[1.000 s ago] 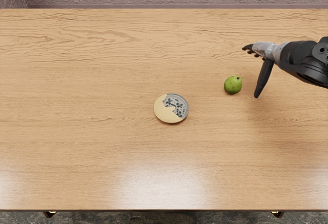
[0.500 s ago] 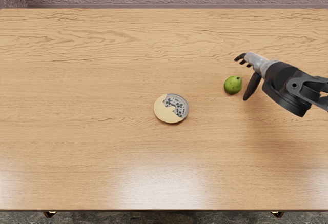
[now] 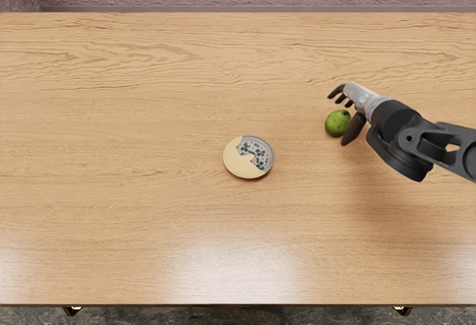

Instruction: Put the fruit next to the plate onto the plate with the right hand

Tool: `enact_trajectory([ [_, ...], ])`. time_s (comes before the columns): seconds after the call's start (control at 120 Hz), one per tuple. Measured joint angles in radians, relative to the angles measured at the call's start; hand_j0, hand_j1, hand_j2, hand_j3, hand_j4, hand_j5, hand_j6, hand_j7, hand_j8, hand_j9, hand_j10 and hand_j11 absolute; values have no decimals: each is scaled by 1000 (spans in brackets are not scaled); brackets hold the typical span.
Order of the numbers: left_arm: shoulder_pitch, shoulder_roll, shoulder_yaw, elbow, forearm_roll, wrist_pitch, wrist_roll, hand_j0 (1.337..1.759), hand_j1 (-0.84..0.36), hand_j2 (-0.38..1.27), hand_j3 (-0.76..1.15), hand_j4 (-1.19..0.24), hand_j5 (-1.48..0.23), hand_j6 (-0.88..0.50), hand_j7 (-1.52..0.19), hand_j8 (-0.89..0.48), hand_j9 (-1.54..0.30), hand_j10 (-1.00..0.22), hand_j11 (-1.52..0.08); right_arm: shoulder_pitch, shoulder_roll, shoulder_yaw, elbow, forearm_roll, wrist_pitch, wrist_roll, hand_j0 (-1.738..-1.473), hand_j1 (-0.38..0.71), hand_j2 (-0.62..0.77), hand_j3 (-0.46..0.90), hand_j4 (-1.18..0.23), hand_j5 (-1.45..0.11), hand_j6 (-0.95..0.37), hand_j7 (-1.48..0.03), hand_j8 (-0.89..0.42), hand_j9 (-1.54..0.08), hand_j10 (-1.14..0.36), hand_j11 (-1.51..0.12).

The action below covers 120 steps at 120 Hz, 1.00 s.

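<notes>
Right hand (image 3: 357, 105) is reaching in from the picture's right edge on its dark arm, and it is hanging open: the short fingers (image 3: 338, 93) are fanning out toward the left and the thumb is pointing down and away from them, with nothing held between them. Compared with half a second ago, the hand is sitting further left and a little lower, and the bulky wrist behind it is showing more fully inside the frame. A second ago it was hovering well to the right of the fruit; now it is crowding right up against it.

The green fruit (image 3: 338, 122) is lying just below the fingers and immediately left of the thumb, in the open pocket between them. Whether the thumb is actually touching its skin cannot be told. The fruit is resting on the wooden table (image 3: 149, 79) in the same spot as in both earlier frames.

The plate (image 3: 248, 157) is lying well to the left of the hand and slightly nearer the viewer, apart from the fruit, also unmoved.
</notes>
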Motion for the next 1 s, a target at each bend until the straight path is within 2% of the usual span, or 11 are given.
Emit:
enact_trajectory([
  [0.258, 0, 0, -1, 0, 0, 0, 0, 1658, 333, 3, 0, -14, -18, -14, -18, -14, -18, -14, -18, -14, 2, 0, -27, -9, -9, 0, -1658, 40, -62, 0, -328, -424, -330, -423, -329, -424, -328, -424],
  [0.508, 0, 0, 0, 0, 0, 0, 0, 1658, 333, 3, 0, -14, -18, -14, -18, -14, -18, -14, -18, -14, 42, -1, -56, -8, -10, 0, -1658, 55, -65, 0, -341, -440, -342, -440, -341, -440, -340, -440],
  [1.0, -6, 0, 0, 0, 0, 0, 0, 1658, 333, 3, 0, -14, -18, -14, -18, -14, -18, -14, -18, -23, 49, -12, -78, -11, -20, 0, -1658, 165, -83, 0, -432, -560, -433, -559, -432, -559, -432, -559],
])
